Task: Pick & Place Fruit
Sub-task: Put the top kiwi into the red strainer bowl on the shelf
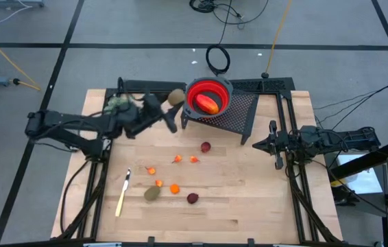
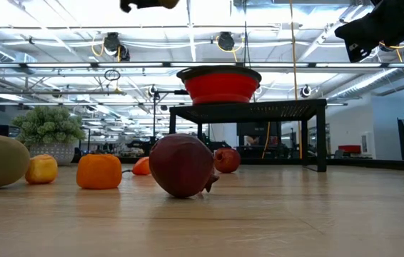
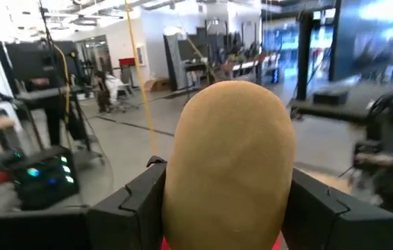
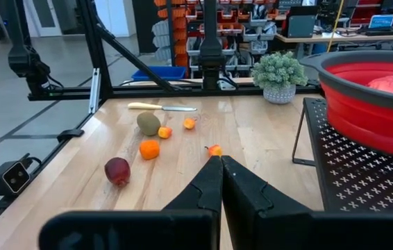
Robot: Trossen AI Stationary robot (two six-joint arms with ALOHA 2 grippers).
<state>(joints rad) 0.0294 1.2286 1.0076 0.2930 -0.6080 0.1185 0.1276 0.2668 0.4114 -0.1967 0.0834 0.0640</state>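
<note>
My left gripper [image 1: 170,107] is up in the air just left of the red bowl [image 1: 208,96] and is shut on a brownish oval fruit [image 3: 231,160]. The bowl stands on a black perforated stand [image 1: 238,113] and holds an elongated red-orange fruit [image 1: 208,104]. On the table lie two dark red balls [image 1: 205,147] [image 1: 192,198], another brownish-green oval [image 1: 153,193] and several small orange bits [image 1: 175,188]. My right gripper [image 4: 221,167] waits shut and empty at the table's right side. My left gripper pinches the brownish oval by its two opposite sides [image 3: 172,187] between its two fingers [image 3: 137,201]. The fingers reach in level from the table's left. The oval is lifted well clear of the table, and its rounded end sticks out past the fingertips.
A yellow-handled knife [image 1: 123,194] lies near the table's front left. A bushy green clump in a pot [image 4: 278,73] stands at the far left, beneath my left arm. Bare wood lies at the front right.
</note>
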